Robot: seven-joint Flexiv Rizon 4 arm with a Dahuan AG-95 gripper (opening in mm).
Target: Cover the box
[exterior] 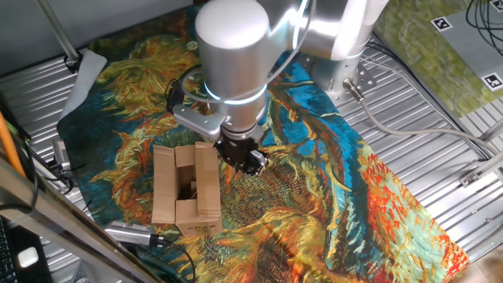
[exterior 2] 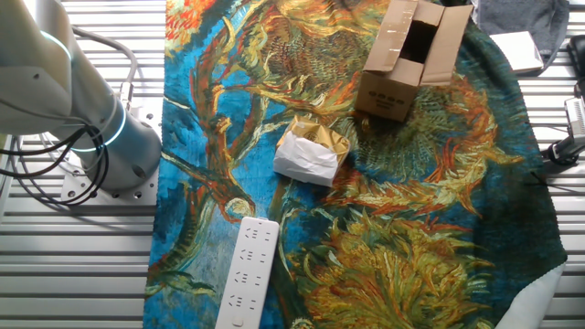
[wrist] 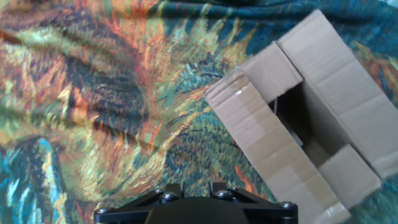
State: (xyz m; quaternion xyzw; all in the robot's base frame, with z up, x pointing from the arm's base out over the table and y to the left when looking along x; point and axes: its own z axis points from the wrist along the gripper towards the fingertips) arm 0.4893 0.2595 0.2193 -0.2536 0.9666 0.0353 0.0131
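Note:
The box [exterior: 187,189] is a small brown cardboard carton standing on the painted cloth, its top open and its flaps raised or spread outward. It also shows at the far top of the cloth in the other fixed view [exterior 2: 407,59] and at the right of the hand view [wrist: 305,118], where its dark inside is visible. My gripper [exterior: 250,159] hangs just right of the box, close to its right flap and apart from it. The hand view shows only the gripper's black base [wrist: 193,190] at the bottom edge, left of the box. Nothing is seen between the fingers.
A crumpled white-and-tan paper packet [exterior 2: 311,155] lies mid-cloth. A white power strip [exterior 2: 247,272] sits near the cloth's front edge. A metal cylinder [exterior: 134,233] lies just in front of the box. The robot's base [exterior 2: 91,137] and cables stand on the ribbed metal table [exterior: 440,102].

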